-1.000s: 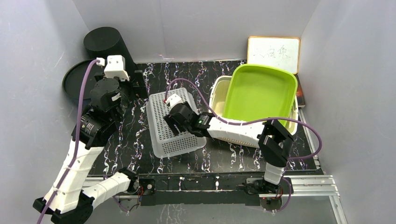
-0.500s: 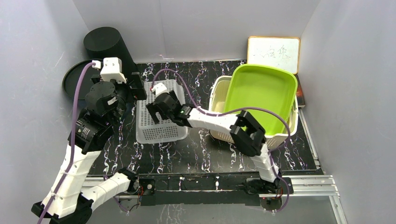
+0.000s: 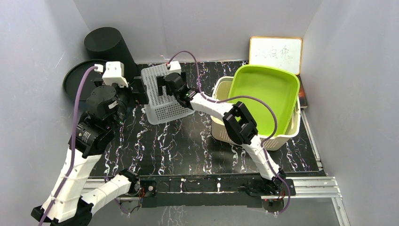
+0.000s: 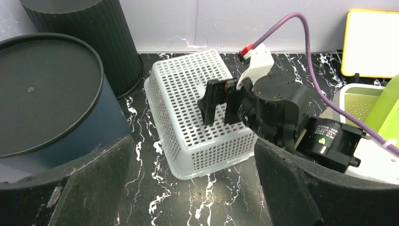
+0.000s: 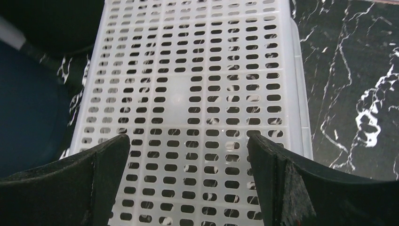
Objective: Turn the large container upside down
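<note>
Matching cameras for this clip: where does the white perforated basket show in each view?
Top external: white perforated basket sits upper centre-left.
Left wrist: middle of the picture.
Right wrist: fills the centre, top to bottom.
Shared landmark: the black marbled tabletop beneath it.

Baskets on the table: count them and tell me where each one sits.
2. The white mesh basket lies overturned at the back, left of centre. The cream basket stands at the right, with a green tub resting in it. None seems hidden.
</note>
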